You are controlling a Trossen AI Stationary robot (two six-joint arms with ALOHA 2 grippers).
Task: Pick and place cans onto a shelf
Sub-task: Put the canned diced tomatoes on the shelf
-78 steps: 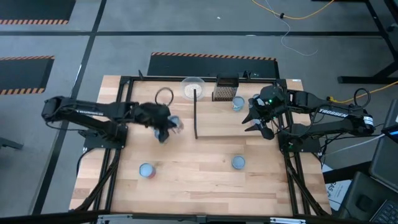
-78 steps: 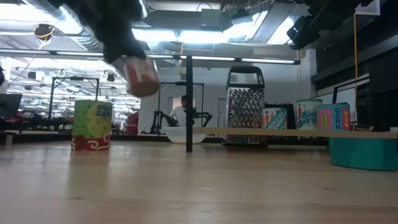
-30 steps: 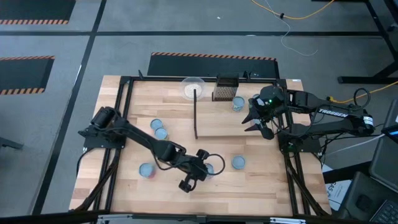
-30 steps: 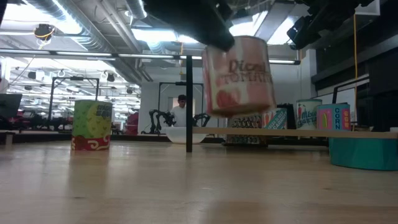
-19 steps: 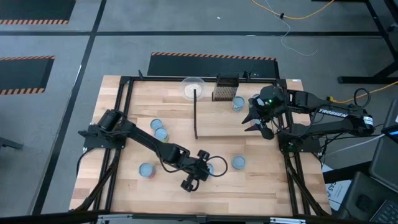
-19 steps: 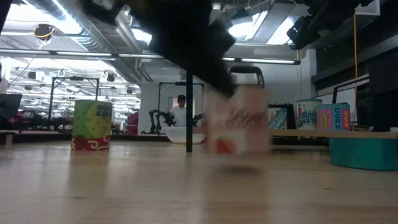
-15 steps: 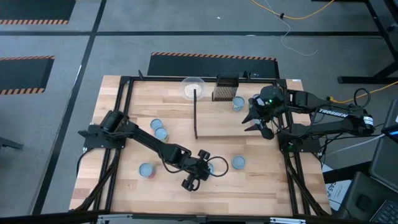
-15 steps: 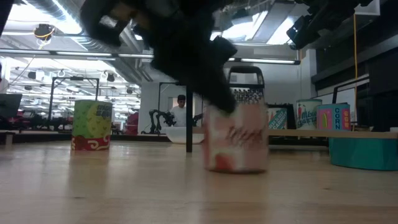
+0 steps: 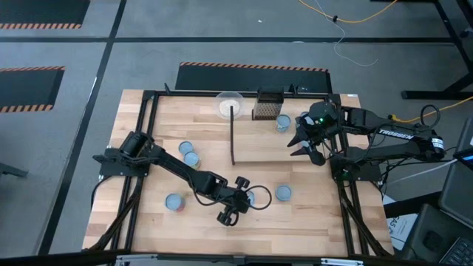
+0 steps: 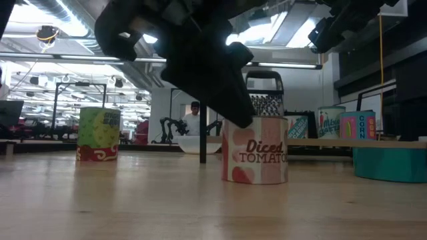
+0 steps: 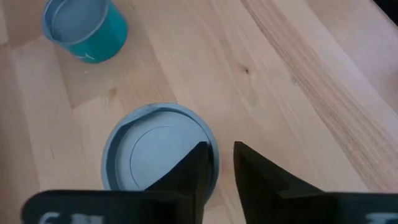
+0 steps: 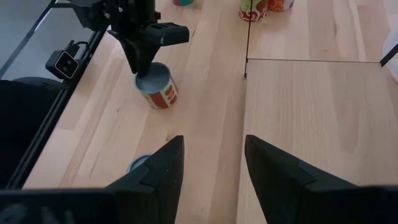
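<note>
The left gripper [image 9: 238, 198] is sitting over the diced tomato can [image 10: 254, 150], standing upright on the table [image 9: 222, 222] well short of the shelf [image 9: 273, 148], fingers seemingly loosening, so lifting straight up avoids tipping it

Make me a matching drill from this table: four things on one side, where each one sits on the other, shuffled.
Things:
1. Diced tomato can
2. Teal can
3. Grater
4. Right gripper

Places:
A. At the far edge of the table, next to the whitish bowl
B. Upright on the bare tabletop, right under the left gripper
C. Open, above the shelf, holding nothing
D. On the bare tabletop beside the tomato can, on the right arm's side

Pairs: 1-B, 2-D, 3-A, 4-C
</note>
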